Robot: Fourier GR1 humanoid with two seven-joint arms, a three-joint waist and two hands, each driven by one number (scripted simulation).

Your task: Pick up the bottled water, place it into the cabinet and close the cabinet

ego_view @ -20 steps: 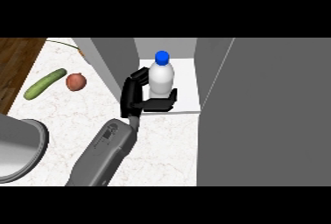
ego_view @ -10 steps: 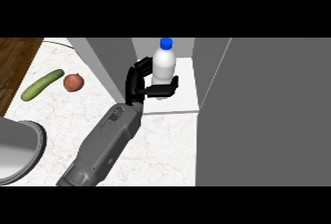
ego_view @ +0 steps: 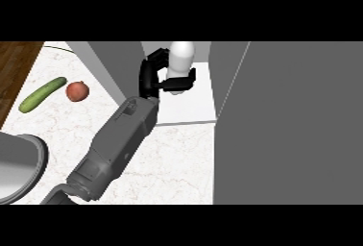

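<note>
currently the bottled water point(ego_view: 181, 56) stands upright over the cabinet point(ego_view: 186, 103) floor, just inside the opening. left hand point(ego_view: 160, 77) curls around its lower body, thumb side wrapped in front. judgement: rigid, smooth plastic, likely slippery and top-heavy; mid-body hold suits it. cucumber point(ego_view: 41, 94) and red onion point(ego_view: 77, 91) lie close together.
</note>
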